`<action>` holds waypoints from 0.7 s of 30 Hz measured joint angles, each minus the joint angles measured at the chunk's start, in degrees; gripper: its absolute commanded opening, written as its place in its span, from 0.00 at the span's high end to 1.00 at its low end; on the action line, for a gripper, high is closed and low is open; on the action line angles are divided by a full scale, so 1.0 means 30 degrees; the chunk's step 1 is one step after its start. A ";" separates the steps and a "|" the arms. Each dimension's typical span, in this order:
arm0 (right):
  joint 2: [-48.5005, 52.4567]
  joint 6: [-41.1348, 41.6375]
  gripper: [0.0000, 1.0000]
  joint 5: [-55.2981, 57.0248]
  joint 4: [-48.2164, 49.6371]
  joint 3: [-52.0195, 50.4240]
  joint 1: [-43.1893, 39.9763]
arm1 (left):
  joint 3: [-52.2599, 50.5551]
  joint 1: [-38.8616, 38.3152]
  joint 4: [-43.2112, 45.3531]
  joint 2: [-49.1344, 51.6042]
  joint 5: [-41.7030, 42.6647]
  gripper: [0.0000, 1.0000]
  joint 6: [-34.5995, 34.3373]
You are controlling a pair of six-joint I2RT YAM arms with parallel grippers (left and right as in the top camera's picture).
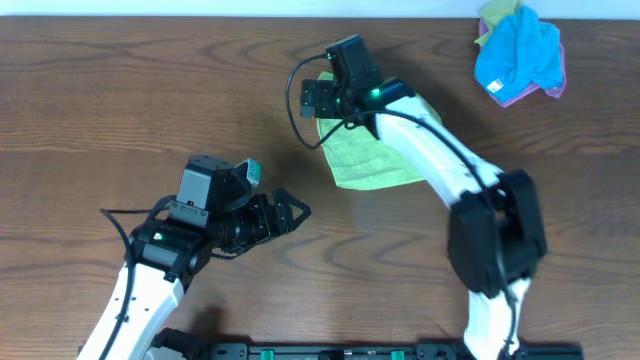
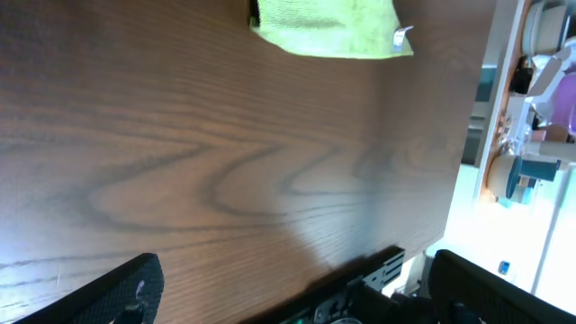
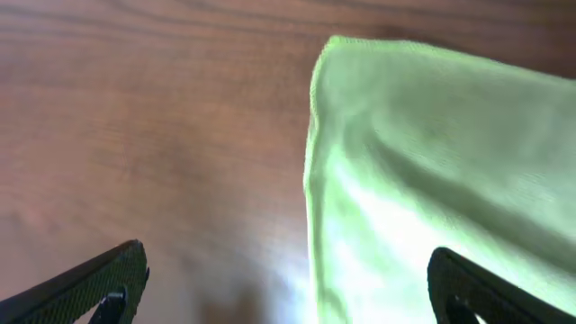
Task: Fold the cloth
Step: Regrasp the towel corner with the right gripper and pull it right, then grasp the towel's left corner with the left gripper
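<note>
The green cloth (image 1: 368, 155) lies folded on the wooden table near its middle, partly under my right arm. My right gripper (image 1: 322, 100) is open and hovers over the cloth's far left corner; in the right wrist view the cloth's edge (image 3: 405, 180) runs between the spread fingers (image 3: 288, 288). My left gripper (image 1: 290, 213) is open and empty, high over bare table in front of and left of the cloth. The left wrist view shows the cloth (image 2: 328, 22) with its white tag at the top, well beyond the fingers (image 2: 297, 288).
A pile of blue, pink and yellow cloths (image 1: 520, 52) sits at the table's far right corner. The table's front edge and a black rail (image 1: 330, 350) run below the arms. A black cable (image 1: 296, 105) loops beside the right wrist.
</note>
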 measured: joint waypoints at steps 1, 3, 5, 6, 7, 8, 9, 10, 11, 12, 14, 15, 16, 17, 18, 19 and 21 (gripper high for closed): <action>-0.0780 -0.0036 0.01 -0.0051 -0.1166 0.0015 -0.0117 | 0.0000 0.0000 -0.0022 0.0000 0.0000 0.05 -0.0153; -0.2004 -0.0240 0.02 -0.0058 -0.2936 0.0051 -0.0488 | 0.0000 0.0000 -0.0058 0.0000 0.0000 0.05 -0.0372; -0.3155 -0.0568 0.02 -0.0131 -0.5064 0.0095 -0.1180 | 0.0000 0.0000 -0.0022 0.0000 -0.0036 0.05 -0.0648; -0.3752 -0.0714 0.03 -0.0117 -0.5974 0.0095 -0.1800 | 0.0000 0.0000 0.0007 0.0015 -0.0095 0.05 -0.0918; -0.4036 -0.0823 0.03 -0.0124 -0.6579 0.0109 -0.2178 | 0.0000 0.0000 0.0044 0.0066 -0.0175 0.05 -0.1246; -0.4393 -0.0889 0.03 -0.0124 -0.7388 0.0109 -0.2841 | 0.0000 -0.0007 0.0240 0.0226 -0.0284 0.05 -0.1661; -0.4634 -0.0947 0.03 -0.0131 -0.8000 0.0095 -0.3373 | 0.0000 -0.0015 0.0495 0.0452 -0.0372 0.05 -0.2062; -0.4852 -0.0998 0.02 -0.0124 -0.8531 0.0080 -0.4036 | -0.0007 -0.0015 0.0925 0.0736 -0.0393 0.05 -0.2441; -0.5042 -0.1056 0.02 -0.0138 -0.8837 0.0022 -0.4634 | -0.0022 -0.0015 0.1574 0.1166 -0.0423 0.05 -0.2922; -0.5253 -0.1093 0.02 -0.0189 -0.8961 -0.0117 -0.5311 | -0.0029 -0.0015 0.2244 0.1537 -0.0357 0.05 -0.3293; -0.5705 -0.1129 0.01 -0.0262 -0.8954 -0.0568 -0.6441 | -0.0087 -0.0015 0.4073 0.2608 -0.0087 0.05 -0.4226; -0.5982 -0.1144 0.01 -0.0401 -0.8867 -0.0889 -0.6943 | -0.0153 -0.0015 0.5129 0.3228 0.0087 0.05 -0.4656; -0.6258 -0.1158 0.01 -0.0510 -0.8910 -0.1180 -0.7359 | -0.0153 -0.0022 0.5748 0.3643 0.0211 0.05 -0.4940; -0.6543 -0.1195 0.01 -0.0678 -0.8888 -0.1464 -0.7832 | -0.0153 -0.0058 0.6288 0.4240 0.0364 0.05 -0.5297; -0.6783 -0.1217 0.01 -0.0809 -0.8910 -0.1719 -0.8225 | -0.0153 -0.0109 0.6608 0.4779 0.0459 0.05 -0.5617; -0.7089 -0.1275 0.01 -0.1005 -0.8918 -0.2004 -0.8728 | -0.0153 -0.0189 0.6907 0.5399 0.0532 0.05 -0.5916; -0.7541 -0.1443 0.01 -0.1297 -0.8976 -0.2390 -0.9559 | -0.0182 -0.0525 0.7672 0.6929 0.0648 0.05 -0.6411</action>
